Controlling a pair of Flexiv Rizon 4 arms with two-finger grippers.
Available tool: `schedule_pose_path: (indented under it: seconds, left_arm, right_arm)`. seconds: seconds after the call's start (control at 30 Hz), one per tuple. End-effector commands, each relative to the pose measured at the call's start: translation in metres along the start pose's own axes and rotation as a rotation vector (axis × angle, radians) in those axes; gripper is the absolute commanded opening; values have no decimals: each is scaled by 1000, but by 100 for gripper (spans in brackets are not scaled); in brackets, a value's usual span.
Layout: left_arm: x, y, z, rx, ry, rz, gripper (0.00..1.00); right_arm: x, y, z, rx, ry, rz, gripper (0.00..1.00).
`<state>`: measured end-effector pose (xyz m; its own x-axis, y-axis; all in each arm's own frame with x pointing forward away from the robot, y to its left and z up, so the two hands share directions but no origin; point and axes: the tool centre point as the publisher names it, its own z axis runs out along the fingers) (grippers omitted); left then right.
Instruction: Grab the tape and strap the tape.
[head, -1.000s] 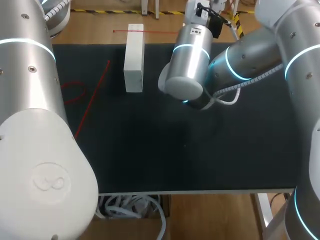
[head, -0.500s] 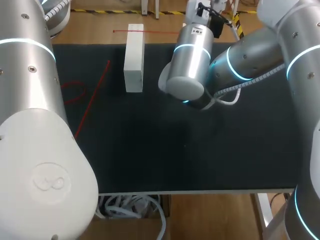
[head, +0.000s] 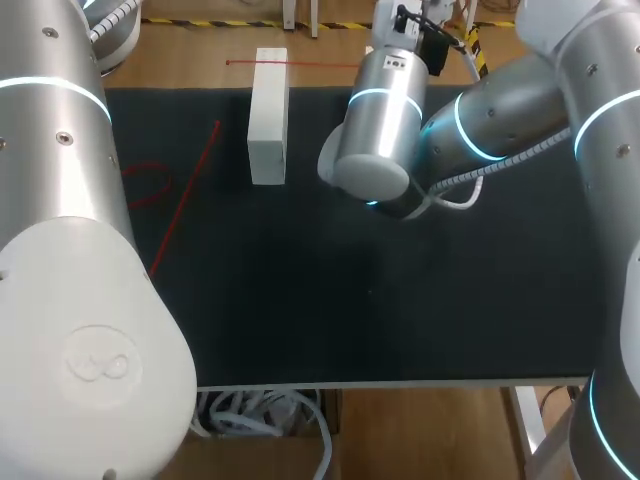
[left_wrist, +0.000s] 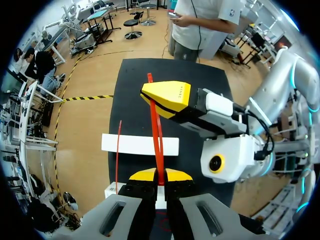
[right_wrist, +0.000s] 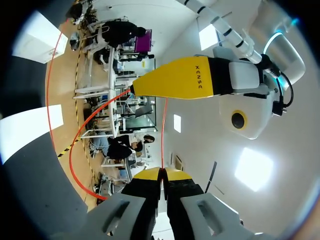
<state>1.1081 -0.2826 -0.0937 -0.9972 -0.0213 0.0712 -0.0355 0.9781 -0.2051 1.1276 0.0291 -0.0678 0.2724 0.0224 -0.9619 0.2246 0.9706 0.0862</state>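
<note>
A thin red strap (left_wrist: 158, 145) runs taut between my two grippers. In the left wrist view my left gripper (left_wrist: 160, 176) is shut on its near end, and my right gripper (left_wrist: 152, 97) pinches it just ahead, above the black mat. The right wrist view shows the same from the other side: my right gripper (right_wrist: 161, 175) is shut on the strap (right_wrist: 163, 135), which leads to my left gripper (right_wrist: 142, 87). A slack length of strap curves away beside it. In the head view both grippers are hidden; the right arm (head: 375, 130) reaches over the mat's far middle.
A long white block (head: 268, 115) lies on the black mat (head: 400, 300) at the far left of centre; it also shows under the strap as the white block (left_wrist: 140, 145). More red strap (head: 185, 195) lies on the mat, with a loop (head: 148, 182) near my left arm (head: 60, 200).
The right arm has edged very slightly to the right. Both grips on the strap are unchanged.
</note>
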Motion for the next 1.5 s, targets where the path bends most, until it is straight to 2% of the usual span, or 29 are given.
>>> schedule_pose_path:
  seconds: [0.03,0.37,0.4,0.43,1.03,1.5]
  left_arm:
    - [-3,-3,-3,-10,8,-1,0]
    - [-3,-3,-3,-10,8,-1,0]
    - [-3,-3,-3,-10,8,-1,0]
    - [-3,-3,-3,-10,8,-1,0]
    - [-3,-3,-3,-10,8,-1,0]
    - [-3,-3,-3,-10,8,-1,0]
  right_arm:
    - [-9,-5,2,-9,14,-1,0]
    - [-10,-6,1,-78,31,-12,0]
    - [-10,-6,1,-42,36,-43,0]
    - [-10,-6,2,-77,24,-41,0]
    - [-4,-5,2,-37,34,-76,0]
    - [1,0,-2,-41,44,-93,0]
